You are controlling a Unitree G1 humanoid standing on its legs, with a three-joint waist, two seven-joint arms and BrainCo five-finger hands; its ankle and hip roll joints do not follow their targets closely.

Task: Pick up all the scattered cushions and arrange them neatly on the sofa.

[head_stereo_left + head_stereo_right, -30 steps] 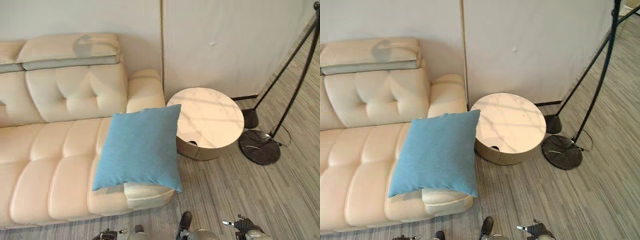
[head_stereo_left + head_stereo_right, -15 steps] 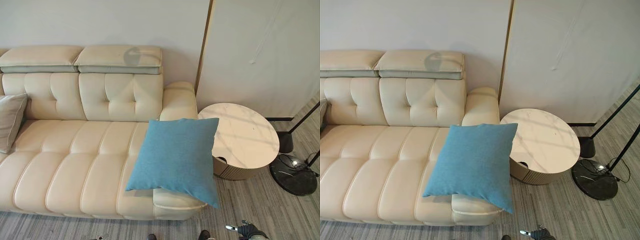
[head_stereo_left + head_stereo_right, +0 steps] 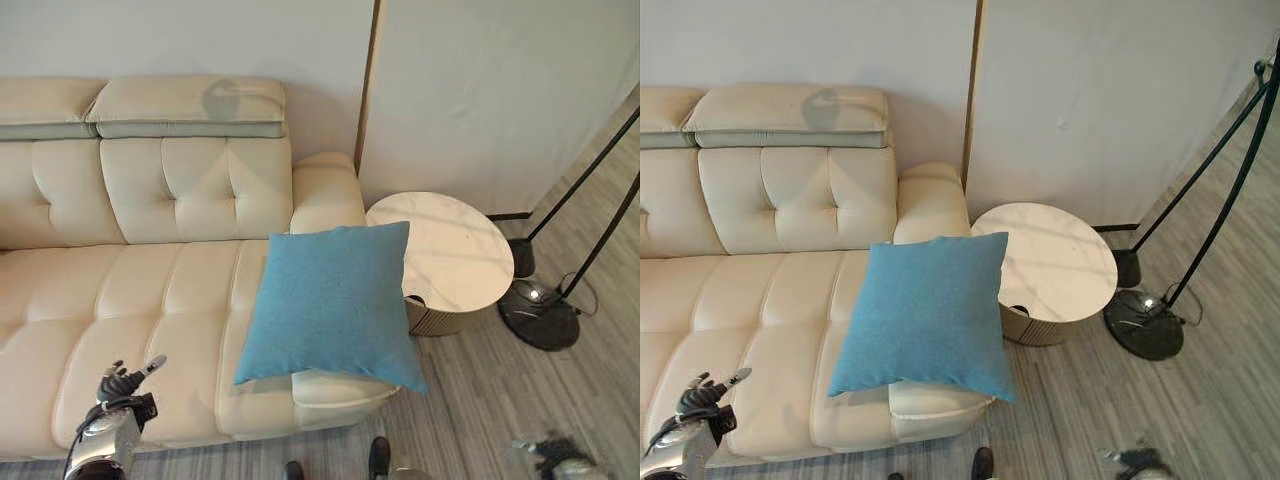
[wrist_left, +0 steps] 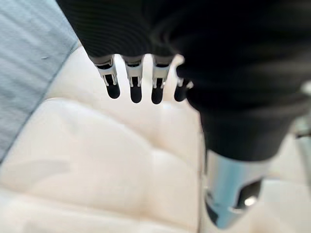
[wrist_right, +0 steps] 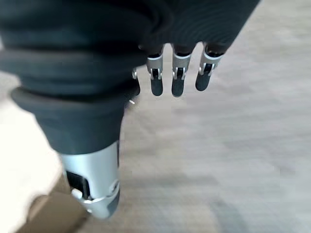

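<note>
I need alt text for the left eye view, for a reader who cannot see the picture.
A blue cushion lies on the end of a cream sofa, one corner hanging past the front edge beside a round side table. The left robot hand is raised over the seat, empty, fingers relaxed.

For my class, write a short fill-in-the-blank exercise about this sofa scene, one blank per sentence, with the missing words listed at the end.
1. The cushion lying at the sofa's right end is ____ in colour.
2. The cushion's far right corner overlaps the edge of a ____ side table.
3. The left hand hovers over the sofa's ____ with its fingers relaxed, holding nothing.
4. The right hand hangs over the striped grey ____.

Missing words: blue; round; seat; floor
</note>
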